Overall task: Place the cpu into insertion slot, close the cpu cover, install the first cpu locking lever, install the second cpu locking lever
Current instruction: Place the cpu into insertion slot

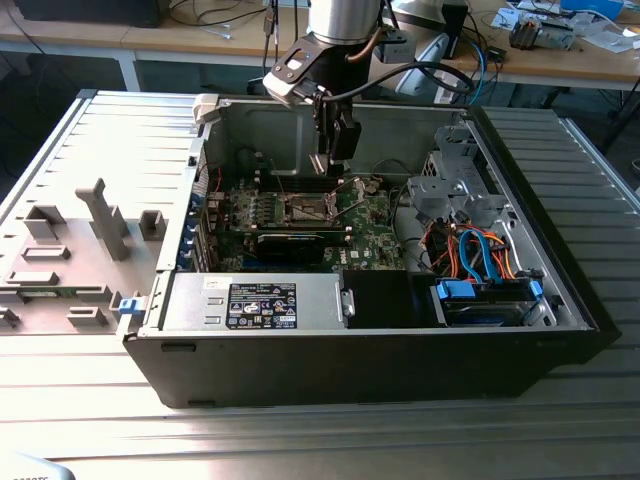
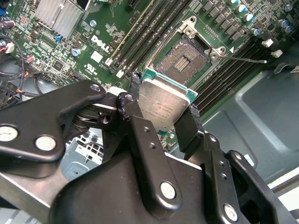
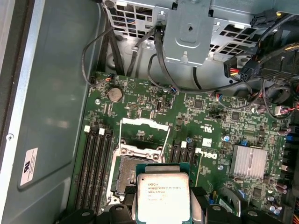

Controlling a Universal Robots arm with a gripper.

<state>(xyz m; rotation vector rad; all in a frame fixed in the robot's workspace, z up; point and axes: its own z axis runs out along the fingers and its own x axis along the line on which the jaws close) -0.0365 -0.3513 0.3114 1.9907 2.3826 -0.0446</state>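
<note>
My gripper (image 2: 163,100) is shut on the cpu (image 2: 164,106), a small square chip with a silver-grey top, pinched at two opposite edges by the black fingers (image 2: 190,122). The chip hangs a little above the green board, beside the insertion slot (image 2: 181,59), a dark square socket whose recess lies uncovered. In the first wrist view the cpu (image 3: 161,197) overlaps one edge of the insertion slot (image 3: 125,173). The cpu cover (image 3: 142,125), a silver frame, stands flipped open at the socket's far side. A thin wire locking lever (image 2: 243,59) sticks out unlatched. In the exterior view my gripper (image 1: 335,165) hovers over the insertion slot (image 1: 305,208) inside the open case.
Long memory slots (image 3: 96,163) flank the socket. A finned heatsink (image 3: 250,161) and a long black card (image 1: 290,243) lie nearby. A metal drive cage (image 1: 450,185) with blue and orange cables fills the case's right side in the exterior view; the power supply (image 1: 255,305) runs along the front.
</note>
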